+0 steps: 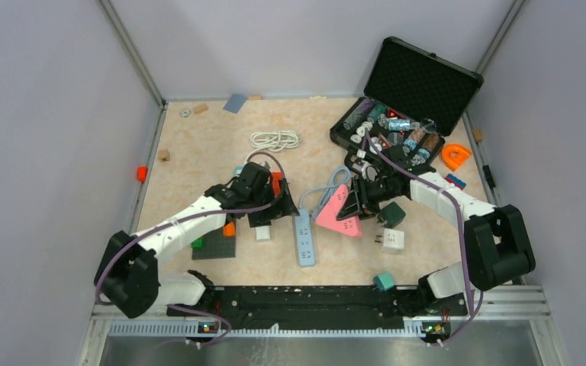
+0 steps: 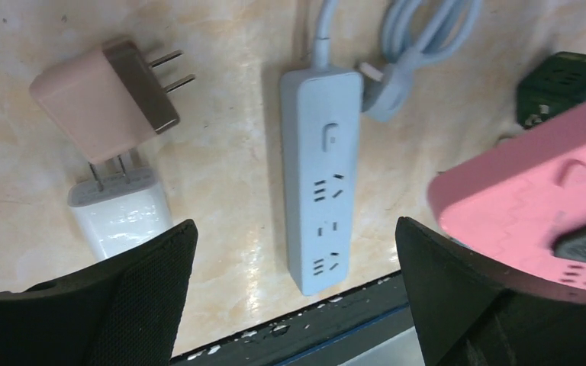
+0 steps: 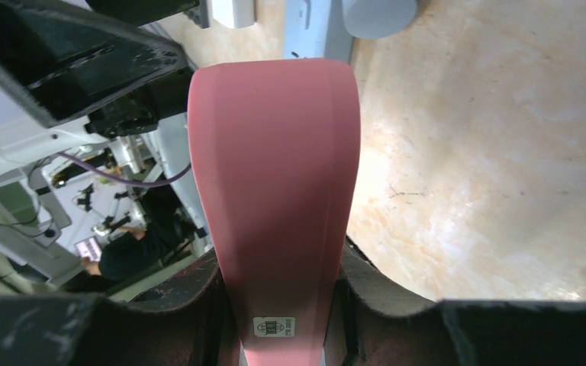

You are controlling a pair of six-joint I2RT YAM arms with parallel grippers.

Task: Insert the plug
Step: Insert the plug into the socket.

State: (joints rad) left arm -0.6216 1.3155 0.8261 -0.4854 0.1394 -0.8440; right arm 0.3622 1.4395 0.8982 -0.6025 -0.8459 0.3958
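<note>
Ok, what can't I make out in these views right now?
Pink power strip sockets: right wrist shows only a plain side; left wrist frame edge crops them.
White charger: lower end behind a finger of the left gripper, left wrist.
Case contents: too small, top view.

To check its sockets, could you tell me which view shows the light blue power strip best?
Left wrist: the power strip lies full-length, sockets clear. Top external shows it small; right wrist, barely an end.
</note>
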